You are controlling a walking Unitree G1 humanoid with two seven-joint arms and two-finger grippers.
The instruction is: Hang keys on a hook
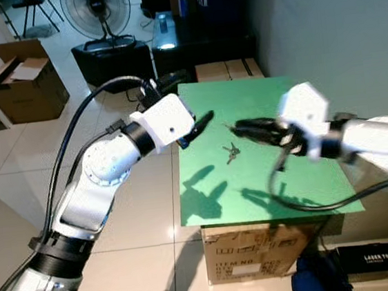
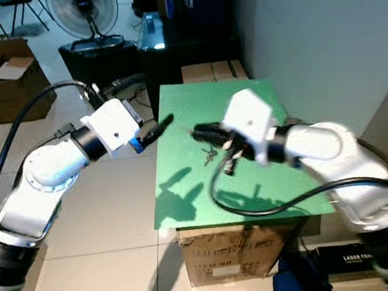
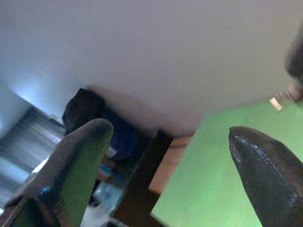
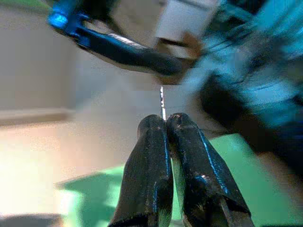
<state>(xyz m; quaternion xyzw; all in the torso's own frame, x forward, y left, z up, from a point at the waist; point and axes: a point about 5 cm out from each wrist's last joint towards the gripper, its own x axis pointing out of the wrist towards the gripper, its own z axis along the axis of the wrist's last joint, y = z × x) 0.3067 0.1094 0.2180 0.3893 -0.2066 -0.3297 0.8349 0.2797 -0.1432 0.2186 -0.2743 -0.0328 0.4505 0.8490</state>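
A small bunch of silver keys [image 1: 231, 152] lies on the green tabletop [image 1: 244, 95], under the tips of my right gripper [image 1: 239, 127]. In the right wrist view that gripper [image 4: 164, 118] is shut, with a thin sliver of metal [image 4: 162, 101] sticking out between its fingertips. My left gripper [image 1: 204, 122] hovers over the table's left edge, pointing at the right gripper from a short distance. Its two black fingers [image 3: 83, 151] stand well apart with nothing between them.
The green top rests on a cardboard box [image 1: 260, 250]. A grey wall [image 1: 334, 26] rises to the right. Behind the table are flat boxes [image 1: 228, 69], a black cabinet [image 1: 112, 60] and a fan [image 1: 96, 10]. An open carton [image 1: 24, 80] sits on the tiled floor, left.
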